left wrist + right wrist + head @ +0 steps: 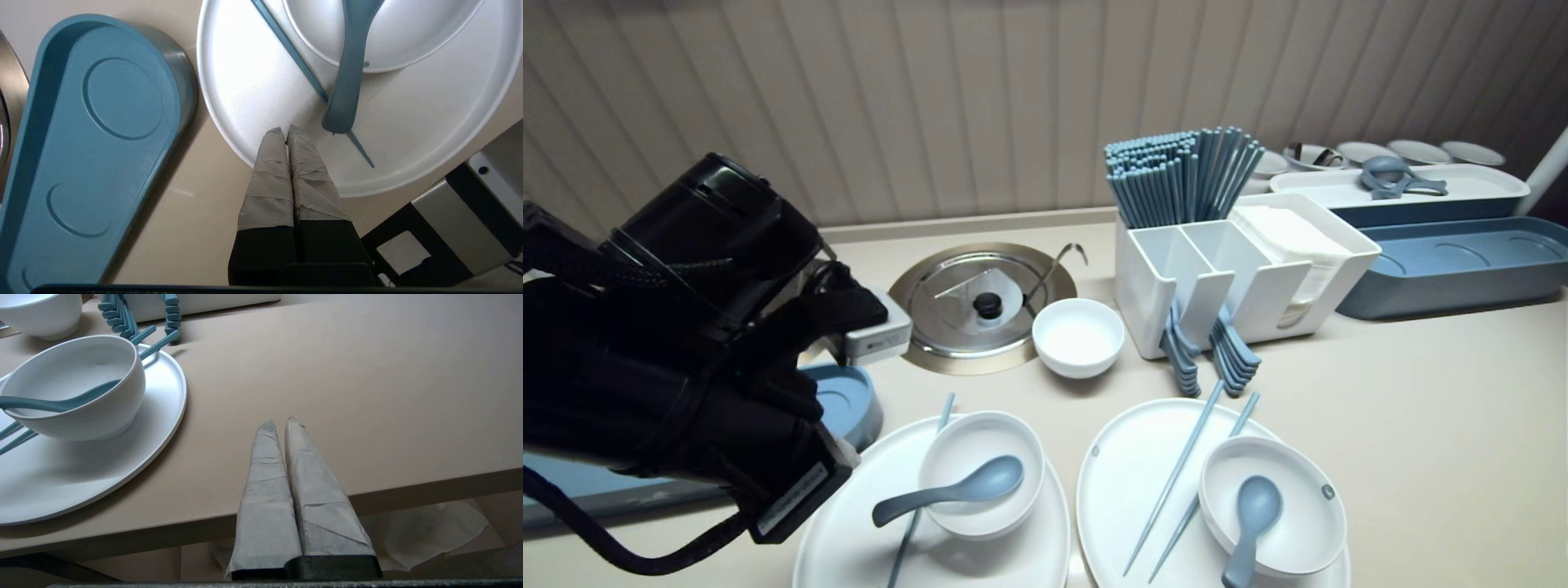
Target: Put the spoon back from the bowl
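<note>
Countertop (192,212): tray (61,171) beside plate (253,90), perhaps touching.

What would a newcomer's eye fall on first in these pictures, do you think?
The bulky black left arm fills the head view's left side, its left gripper shut over the rim of a white plate. On that plate sits a bowl with a blue spoon. Behind, a sheaf of blue chopsticks stands in a white holder.

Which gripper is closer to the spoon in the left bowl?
Left. The left gripper hangs over the left plate, right beside that spoon. The right gripper is by the table edge, past the other plate.
</note>
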### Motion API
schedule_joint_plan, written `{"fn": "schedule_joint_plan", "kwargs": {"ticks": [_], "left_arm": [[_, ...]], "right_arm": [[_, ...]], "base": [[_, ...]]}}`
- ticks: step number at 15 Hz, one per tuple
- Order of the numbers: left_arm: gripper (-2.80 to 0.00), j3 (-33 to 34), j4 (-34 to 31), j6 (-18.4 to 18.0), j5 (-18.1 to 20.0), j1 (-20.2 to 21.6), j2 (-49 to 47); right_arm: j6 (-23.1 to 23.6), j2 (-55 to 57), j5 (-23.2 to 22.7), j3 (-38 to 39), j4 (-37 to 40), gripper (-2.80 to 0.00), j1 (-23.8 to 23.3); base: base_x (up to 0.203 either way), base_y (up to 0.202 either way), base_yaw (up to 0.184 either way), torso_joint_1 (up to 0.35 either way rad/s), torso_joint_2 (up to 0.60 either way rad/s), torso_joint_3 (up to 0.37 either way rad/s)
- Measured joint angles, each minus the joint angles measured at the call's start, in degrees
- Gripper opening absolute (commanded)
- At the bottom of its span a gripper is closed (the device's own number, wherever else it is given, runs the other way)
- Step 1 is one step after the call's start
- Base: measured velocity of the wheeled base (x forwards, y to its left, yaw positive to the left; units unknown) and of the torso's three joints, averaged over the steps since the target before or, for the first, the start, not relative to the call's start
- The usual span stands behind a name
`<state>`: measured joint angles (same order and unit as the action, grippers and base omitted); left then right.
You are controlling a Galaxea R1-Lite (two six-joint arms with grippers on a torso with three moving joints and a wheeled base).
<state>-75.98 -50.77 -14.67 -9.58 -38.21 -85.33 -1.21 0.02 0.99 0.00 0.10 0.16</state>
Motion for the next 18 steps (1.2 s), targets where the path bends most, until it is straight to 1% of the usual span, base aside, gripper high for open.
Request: {"fn": "schedule_joint_plan", "kwargs": {"ticks": [2,6,7,9,10,14,16,18], "left_arm": [[-2.80,0.60,0.01,-1.00,-0.12,-0.21,-0.28],[-2.80,0.63,-2.22,-2.13,0.05,-0.32,-0.88],[-2.80,0.74,-2.86,-3.05,0.16,-0.38,-0.94],[-2.80,1.04,-3.06,-3.98,1.43,-0.49,-1.10],[0.00,1.18,-3.06,-4.07,2.31,-0.51,-1.07],[0.00,0.92,-2.89,-3.88,3.14,-0.51,-1.05],[0.00,1.07,-2.91,-4.05,4.35,-0.49,-1.07],[0.00,1.71,-2.84,-4.27,4.52,-0.49,-1.38]], "right_arm": [[0.00,0.00,0.00,0.00,0.00,-2.80,0.00],[-0.02,0.00,0.00,0.00,0.00,-2.80,0.00],[0.00,0.00,0.00,0.00,0.00,-2.80,0.00],[-0.02,0.00,0.00,0.00,0.00,-2.80,0.00],[0.00,0.00,0.04,0.00,0.00,-2.80,0.00],[0.00,0.00,0.00,0.00,0.00,-2.80,0.00],[-0.02,0.00,-0.03,0.00,0.00,-2.80,0.00],[0.00,0.00,-0.02,0.00,0.00,-2.80,0.00]], "base": [[0.000,0.000,0.000,0.000,0.00,0.000],[0.000,0.000,0.000,0.000,0.00,0.000],[0.000,0.000,0.000,0.000,0.00,0.000],[0.000,0.000,0.000,0.000,0.00,0.000],[0.000,0.000,0.000,0.000,0.00,0.000],[0.000,0.000,0.000,0.000,0.00,0.000],[0.000,0.000,0.000,0.000,0.00,0.000],[0.000,0.000,0.000,0.000,0.00,0.000]]}}
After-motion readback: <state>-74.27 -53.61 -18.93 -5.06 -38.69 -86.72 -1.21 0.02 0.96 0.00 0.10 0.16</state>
